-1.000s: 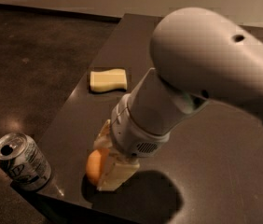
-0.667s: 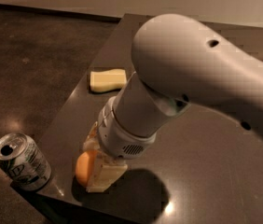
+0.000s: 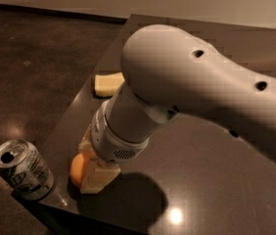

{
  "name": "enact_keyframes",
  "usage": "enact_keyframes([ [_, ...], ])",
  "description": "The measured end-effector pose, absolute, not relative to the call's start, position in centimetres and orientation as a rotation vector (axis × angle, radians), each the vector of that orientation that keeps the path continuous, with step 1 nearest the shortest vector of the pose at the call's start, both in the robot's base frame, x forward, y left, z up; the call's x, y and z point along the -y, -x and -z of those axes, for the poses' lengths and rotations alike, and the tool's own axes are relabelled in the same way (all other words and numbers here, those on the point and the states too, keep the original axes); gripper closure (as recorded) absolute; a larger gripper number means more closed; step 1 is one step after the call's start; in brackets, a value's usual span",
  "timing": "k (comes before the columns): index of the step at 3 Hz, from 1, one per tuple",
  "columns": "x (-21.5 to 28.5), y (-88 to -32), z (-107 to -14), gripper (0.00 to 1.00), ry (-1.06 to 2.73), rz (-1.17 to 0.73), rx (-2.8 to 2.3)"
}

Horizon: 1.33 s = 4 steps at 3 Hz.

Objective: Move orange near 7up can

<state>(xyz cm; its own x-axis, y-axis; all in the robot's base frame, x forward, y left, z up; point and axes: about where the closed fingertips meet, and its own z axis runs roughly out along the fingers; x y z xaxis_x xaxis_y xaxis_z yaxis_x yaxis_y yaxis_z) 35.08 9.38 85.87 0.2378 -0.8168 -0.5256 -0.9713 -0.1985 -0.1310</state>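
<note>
The orange [image 3: 79,168] is against my gripper's pale fingers [image 3: 98,176] on the near left part of the dark table [image 3: 206,180]. My gripper [image 3: 86,170] is opening beside it, and my large white arm covers the rest of the fruit. The 7up can [image 3: 23,169], silver with green and white markings and an oval hole in its top, stands at the table's near left corner, a little to the left of the orange.
A pale yellow sponge [image 3: 107,83] lies farther back near the table's left edge, partly behind my arm. The table's left edge and near corner lie close to the can. Dark floor [image 3: 30,72] spreads to the left.
My gripper has pushed the orange further left, toward the can. The can and the sponge have not moved.
</note>
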Motion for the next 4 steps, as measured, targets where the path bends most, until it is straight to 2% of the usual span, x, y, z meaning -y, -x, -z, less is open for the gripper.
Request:
enact_keyframes([
  [2, -9.93, -35.93, -86.06, 0.04, 2.047, -0.458, -1.642],
  [3, -9.97, -35.88, -86.14, 0.00, 2.048, -0.455, -1.640],
  [4, -9.97, -35.87, -86.15, 0.00, 2.048, -0.455, -1.640],
])
